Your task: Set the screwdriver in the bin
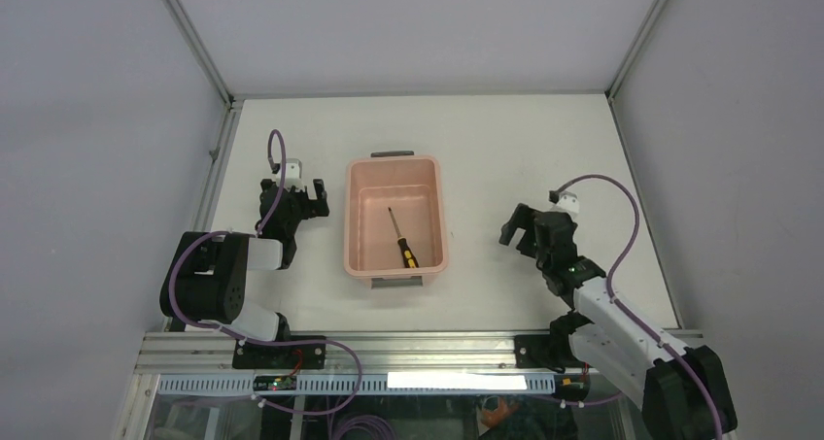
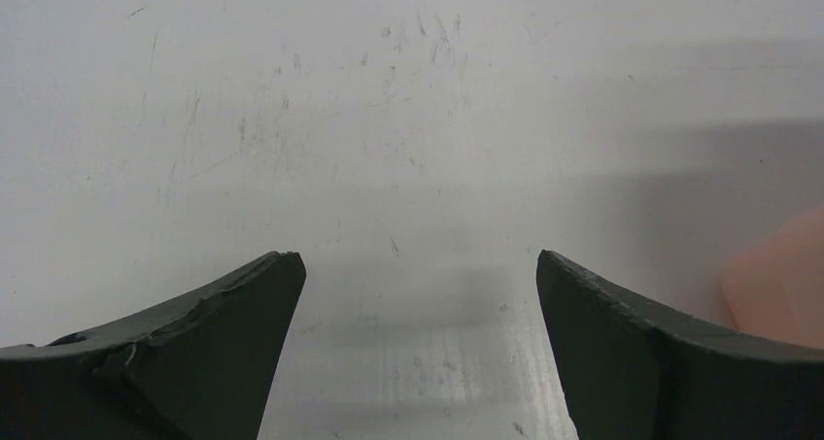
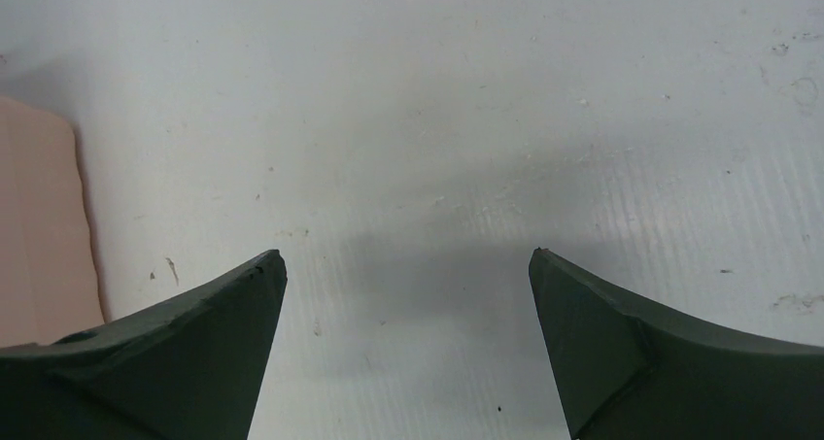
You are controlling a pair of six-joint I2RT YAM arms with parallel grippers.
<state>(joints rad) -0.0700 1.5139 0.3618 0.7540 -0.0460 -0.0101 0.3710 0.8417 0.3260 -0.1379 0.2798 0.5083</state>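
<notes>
Looks done to me: the small slim yellow-and-black-handled screwdriver [image 1: 400, 238] lies inside the pale pink rectangular plastic bin [image 1: 350, 217] (handle toward its near end). The left tool [image 2: 418, 265] and right tool [image 3: 406, 260] flank the bin, both spread and empty.

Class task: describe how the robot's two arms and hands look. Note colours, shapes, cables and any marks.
Both the left arm and right arm mix chunky black joints with white links. A purple cable loops from each wrist, beside a small white block. The left hand and right hand each have two dark grey fingers tapering to curved points; edges look scuffed and chipped.
</notes>
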